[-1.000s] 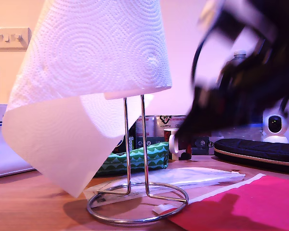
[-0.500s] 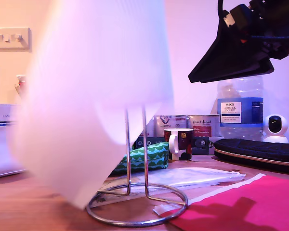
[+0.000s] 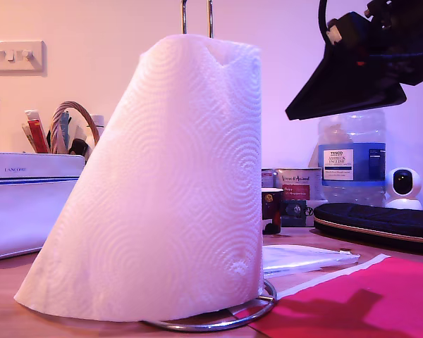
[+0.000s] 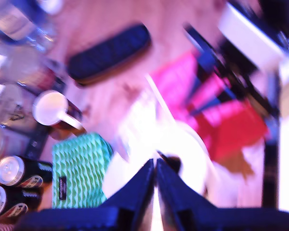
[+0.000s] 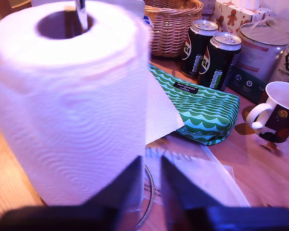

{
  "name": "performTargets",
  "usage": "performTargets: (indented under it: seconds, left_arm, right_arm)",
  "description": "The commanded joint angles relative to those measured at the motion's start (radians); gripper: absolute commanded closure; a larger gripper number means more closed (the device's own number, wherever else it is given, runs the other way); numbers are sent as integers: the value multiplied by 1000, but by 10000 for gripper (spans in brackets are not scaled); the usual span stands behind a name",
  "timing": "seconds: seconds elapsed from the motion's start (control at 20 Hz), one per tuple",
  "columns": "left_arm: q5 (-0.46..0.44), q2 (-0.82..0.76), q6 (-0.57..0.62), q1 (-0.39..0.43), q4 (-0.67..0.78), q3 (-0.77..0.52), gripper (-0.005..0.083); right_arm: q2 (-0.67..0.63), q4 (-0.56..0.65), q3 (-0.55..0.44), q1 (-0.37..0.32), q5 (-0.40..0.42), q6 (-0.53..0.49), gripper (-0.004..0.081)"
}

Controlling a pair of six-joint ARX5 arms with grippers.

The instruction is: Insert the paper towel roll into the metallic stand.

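**Task item.** The paper towel roll (image 3: 176, 197) stands threaded over the metallic stand (image 3: 196, 15) on the wooden surface (image 3: 3, 285).

**Concealment.**
- Only the top of the stand's loop shows above the roll, and the frame edge cuts it off.
- An arc of the ring base shows at the roll's foot, toward the exterior view's right. Paper hides the rest.
- The loose outer sheet flares toward the exterior view's left and covers the roll's lower body.
- In the second wrist view, the wire shows inside the core hole.

**Grippers.**
- My second gripper (image 5: 150, 166) sits near the roll's side, its fingers slightly parted and holding nothing.
- My first gripper (image 4: 155, 166) appears in a heavily blurred picture. Its fingers look pressed together and empty.

**Other.**
- A dark arm (image 3: 352, 77) hangs at the exterior view's upper right, well apart from the roll. Which arm it is cannot be told.
- That arm covers the top of a water bottle (image 3: 352, 158).
- A mug (image 3: 271, 210) is half hidden behind the roll.
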Motion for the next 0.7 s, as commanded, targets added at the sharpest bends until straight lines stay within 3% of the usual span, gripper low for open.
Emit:
performTargets:
  seconds: [0.0, 0.15, 0.3, 0.5, 0.65]
  left_arm:
    - [2, -16, -48, 21, 37, -9, 793]
    - [-2, -16, -85, 62, 95, -13, 793]
    - [-26, -23, -193, 114, 212, -51, 793]
    - [-41, -43, -234, 155, 389, -179, 793]
    - [-60, -67, -254, 191, 537, -318, 793]
  right_arm:
    - [-5, 18, -13, -17, 3, 18, 781]
    - [-5, 59, -14, -64, 4, 42, 781]
    - [-5, 90, -13, -139, 4, 77, 781]
    - [-5, 106, -14, -241, 6, 99, 781]
    - [-5, 157, -14, -295, 57, 118, 781]
